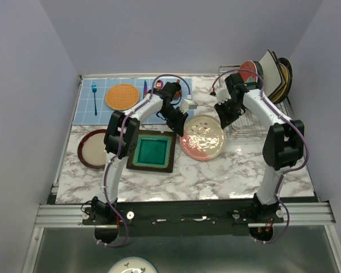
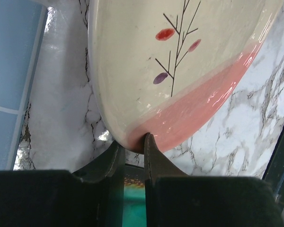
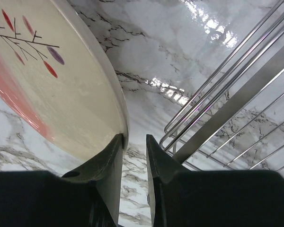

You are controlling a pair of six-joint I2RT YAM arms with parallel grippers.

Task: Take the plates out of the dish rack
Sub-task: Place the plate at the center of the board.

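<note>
A round cream plate with a pink band and a flowered twig (image 1: 202, 138) lies between my two arms, left of the dish rack (image 1: 254, 120). My left gripper (image 1: 185, 128) (image 2: 132, 142) is shut on its left rim, one finger above and one below the plate (image 2: 146, 56). My right gripper (image 1: 223, 121) (image 3: 135, 139) is open; the plate's edge (image 3: 61, 94) lies against its left finger, and only marble shows in the gap. Several plates (image 1: 268, 71) stand upright at the rack's far end. Whether the flowered plate touches the table I cannot tell.
A teal square plate (image 1: 152, 151) and a red-rimmed round plate (image 1: 94, 148) lie on the marble at the left. Behind them a blue placemat (image 1: 102, 111) carries an orange woven mat (image 1: 123, 96) and a blue fork (image 1: 94, 98). Rack wires (image 3: 236, 99) run close to my right gripper.
</note>
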